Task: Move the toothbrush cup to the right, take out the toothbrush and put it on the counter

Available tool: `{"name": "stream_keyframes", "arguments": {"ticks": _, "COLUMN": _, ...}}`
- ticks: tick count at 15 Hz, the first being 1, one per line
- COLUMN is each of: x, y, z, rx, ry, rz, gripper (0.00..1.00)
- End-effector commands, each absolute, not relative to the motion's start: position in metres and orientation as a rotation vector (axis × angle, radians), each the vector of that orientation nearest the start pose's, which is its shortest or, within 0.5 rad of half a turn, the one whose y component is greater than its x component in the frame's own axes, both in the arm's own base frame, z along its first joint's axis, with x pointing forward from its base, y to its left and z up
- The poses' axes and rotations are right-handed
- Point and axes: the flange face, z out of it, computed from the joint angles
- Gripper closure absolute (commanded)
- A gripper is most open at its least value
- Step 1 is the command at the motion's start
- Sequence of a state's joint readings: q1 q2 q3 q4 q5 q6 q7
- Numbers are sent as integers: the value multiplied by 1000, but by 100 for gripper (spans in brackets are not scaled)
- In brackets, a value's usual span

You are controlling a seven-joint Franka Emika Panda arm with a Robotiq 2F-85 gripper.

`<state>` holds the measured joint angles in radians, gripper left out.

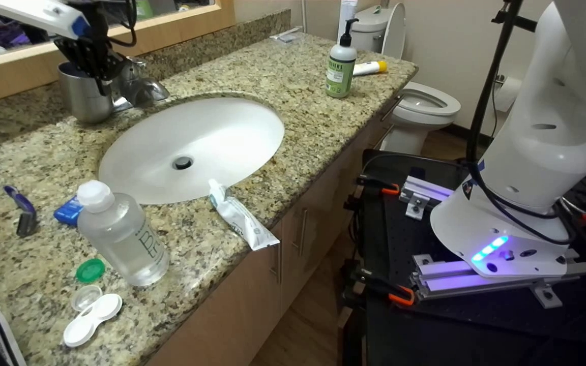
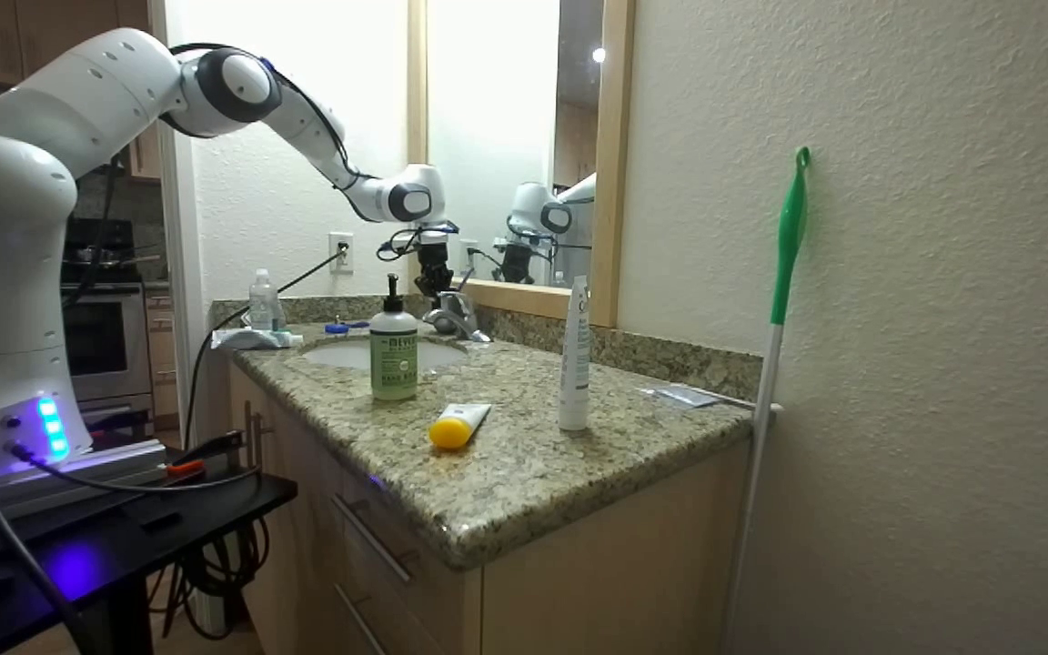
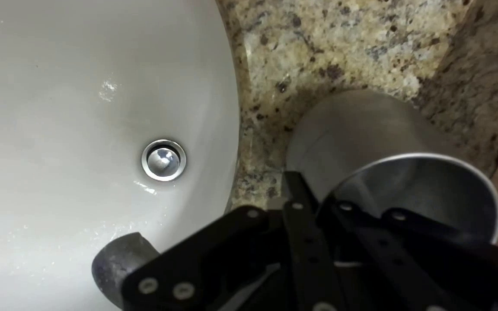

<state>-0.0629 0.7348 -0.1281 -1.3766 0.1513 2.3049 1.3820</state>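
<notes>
The toothbrush cup (image 1: 85, 101), dark grey metal, stands on the speckled granite counter (image 1: 313, 76) beside the faucet. In the wrist view the cup (image 3: 361, 129) is at the right, its mouth toward the camera. My gripper (image 3: 311, 192) is shut on the cup's wall, one finger outside and one inside the rim. The gripper also shows in both exterior views (image 1: 103, 84) (image 2: 438, 296). A thin bluish stick (image 2: 467, 277), likely the toothbrush, rises beside the gripper in an exterior view. I cannot make out the toothbrush clearly in the wrist view.
The faucet (image 1: 143, 91) is right beside the cup, with the white sink (image 1: 222, 122) in front. The mirror frame (image 1: 181, 28) is close behind. A water bottle (image 1: 120, 234), razor (image 1: 22, 211), toothpaste tube (image 1: 242, 218) and green soap bottle (image 1: 341, 68) stand or lie around the sink.
</notes>
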Motion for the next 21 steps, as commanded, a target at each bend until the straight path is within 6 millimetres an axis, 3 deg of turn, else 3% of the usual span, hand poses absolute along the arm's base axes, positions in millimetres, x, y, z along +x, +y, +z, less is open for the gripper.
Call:
{"name": "stream_keyframes", "arguments": {"ticks": 1, "x": 746, "y": -121, "z": 303, "rx": -2038, "ry": 2202, "rz": -191, "gripper": 98}}
{"name": "stream_keyframes", "arguments": {"ticks": 5, "x": 737, "y": -106, "z": 315, "rx": -2125, "ry": 2299, "rz": -164, "gripper": 98}}
{"name": "stream_keyframes", "arguments": {"ticks": 9, "x": 719, "y": -82, "z": 362, "rx": -2207, "ry": 2522, "rz": -240, "gripper": 98}}
{"name": "stream_keyframes", "arguments": {"ticks": 11, "x": 710, "y": -68, "z": 398, "rx": -2240, "ry": 2547, "rz": -286, "gripper": 98}}
{"name": "stream_keyframes", "arguments": {"ticks": 15, "x": 689, "y": -50, "z": 491, "rx": -2194, "ry": 2495, "rz": -347, "gripper": 98}}
{"name": "stream_keyframes", "arguments": {"ticks": 18, "x": 665, "y": -75, "z": 563, "rx": -1978, "ry": 2580, "rz": -360, "gripper": 98}}
{"name": "stream_keyframes", "arguments": {"ticks": 21, "x": 636, "y": -134, "z": 607, "rx": -1728, "ry": 2718, "rz": -317, "gripper": 98}}
